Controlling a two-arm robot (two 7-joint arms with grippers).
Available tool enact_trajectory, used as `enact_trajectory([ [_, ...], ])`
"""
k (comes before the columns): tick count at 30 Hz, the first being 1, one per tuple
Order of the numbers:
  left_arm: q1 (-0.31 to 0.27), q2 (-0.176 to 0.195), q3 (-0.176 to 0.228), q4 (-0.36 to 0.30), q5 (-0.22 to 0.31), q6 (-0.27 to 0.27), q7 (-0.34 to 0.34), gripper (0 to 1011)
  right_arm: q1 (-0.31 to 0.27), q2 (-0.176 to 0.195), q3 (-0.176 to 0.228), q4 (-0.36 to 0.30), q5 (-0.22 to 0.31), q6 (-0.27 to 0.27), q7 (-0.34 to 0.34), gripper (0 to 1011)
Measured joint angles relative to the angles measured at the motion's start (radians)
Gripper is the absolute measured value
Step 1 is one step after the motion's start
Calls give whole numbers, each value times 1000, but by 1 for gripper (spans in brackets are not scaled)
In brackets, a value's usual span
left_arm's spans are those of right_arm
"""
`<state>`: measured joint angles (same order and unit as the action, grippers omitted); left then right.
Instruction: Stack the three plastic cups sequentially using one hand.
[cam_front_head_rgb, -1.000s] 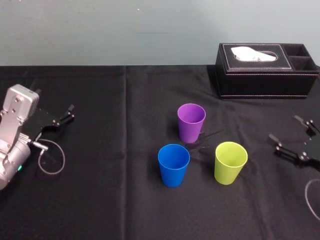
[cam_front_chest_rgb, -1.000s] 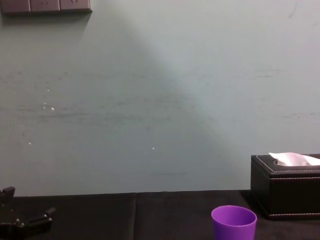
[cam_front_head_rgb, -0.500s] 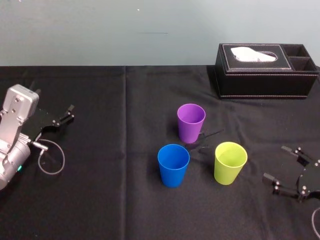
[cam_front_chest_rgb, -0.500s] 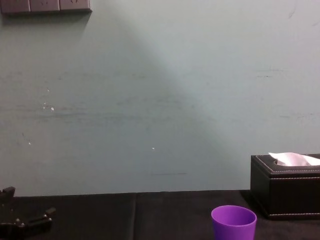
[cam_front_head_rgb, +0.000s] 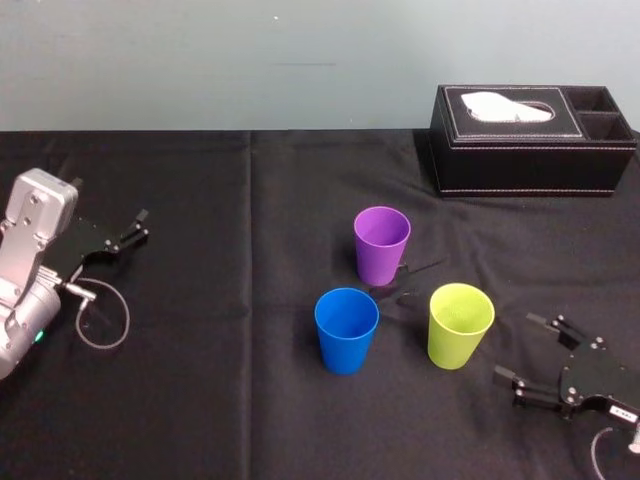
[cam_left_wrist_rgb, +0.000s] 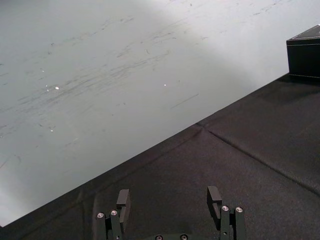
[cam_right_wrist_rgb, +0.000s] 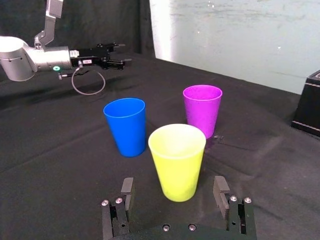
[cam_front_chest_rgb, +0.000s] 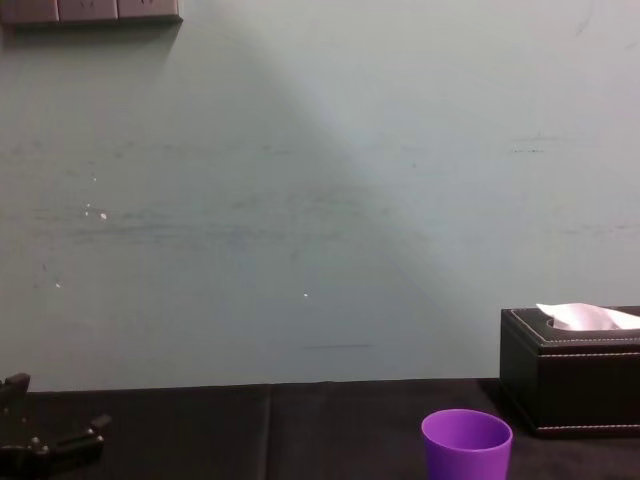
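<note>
Three plastic cups stand upright and apart in the middle of the black table: a purple cup (cam_front_head_rgb: 381, 245) farthest back, a blue cup (cam_front_head_rgb: 346, 330) in front to its left, and a yellow-green cup (cam_front_head_rgb: 460, 325) in front to its right. My right gripper (cam_front_head_rgb: 520, 350) is low over the table just right of the yellow-green cup, open and holding nothing. In the right wrist view the yellow-green cup (cam_right_wrist_rgb: 177, 162) stands just ahead of the spread fingers (cam_right_wrist_rgb: 127, 192), with the blue cup (cam_right_wrist_rgb: 126, 125) and purple cup (cam_right_wrist_rgb: 202, 107) behind it. My left gripper (cam_front_head_rgb: 141, 226) rests open at the far left.
A black leather tissue box (cam_front_head_rgb: 530, 140) with white tissue stands at the back right. The table wears a black cloth (cam_front_head_rgb: 250, 400). A thin cable loop (cam_front_head_rgb: 100, 320) lies beside the left arm. A pale wall rises behind the table.
My right gripper has come in from the right edge, nearer and leftward, to just beside the yellow-green cup, still open. The cups and the left arm have not moved.
</note>
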<state>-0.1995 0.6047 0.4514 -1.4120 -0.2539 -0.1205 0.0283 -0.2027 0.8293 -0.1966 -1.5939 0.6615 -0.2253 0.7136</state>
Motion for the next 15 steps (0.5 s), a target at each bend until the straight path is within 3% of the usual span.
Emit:
enact_trajectory([
  [15,0,0,0,0,0,0,0,1011,88,-55,-47,33,-45,46,19,1003],
])
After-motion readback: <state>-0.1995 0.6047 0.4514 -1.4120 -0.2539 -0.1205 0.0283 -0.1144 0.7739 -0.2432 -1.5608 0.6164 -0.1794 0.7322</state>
